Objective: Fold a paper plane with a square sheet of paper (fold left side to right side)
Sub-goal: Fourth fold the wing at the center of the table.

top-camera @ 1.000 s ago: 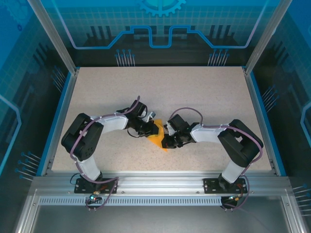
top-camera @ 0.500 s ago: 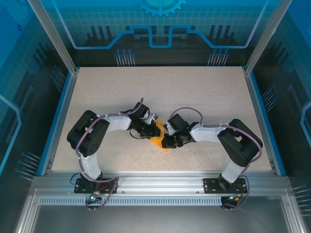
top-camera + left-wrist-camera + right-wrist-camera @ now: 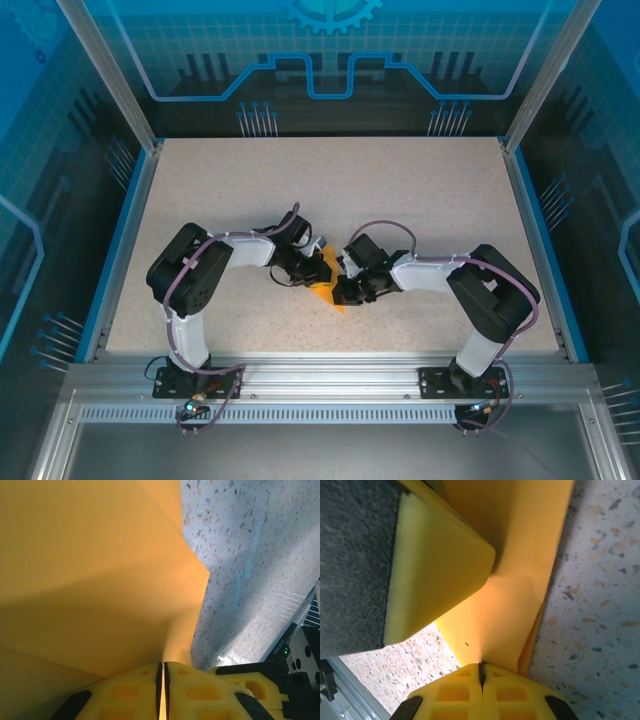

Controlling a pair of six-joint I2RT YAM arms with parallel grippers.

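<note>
Over the last second the left arm (image 3: 240, 248) has swung its elbow rightward, and the left gripper (image 3: 305, 263) has carried its pinched flap of the square sheet of paper (image 3: 324, 279) toward the right gripper (image 3: 342, 289). The flap now is lower, so the left-to-right fold looks under way (not yet laid flat). Both grippers are clamped tight on the orange sheet, which sits between them, slightly near of the middle of the tabletop (image 3: 420, 190). Count: one sheet, two arms, two grippers, no finished plane.
</note>
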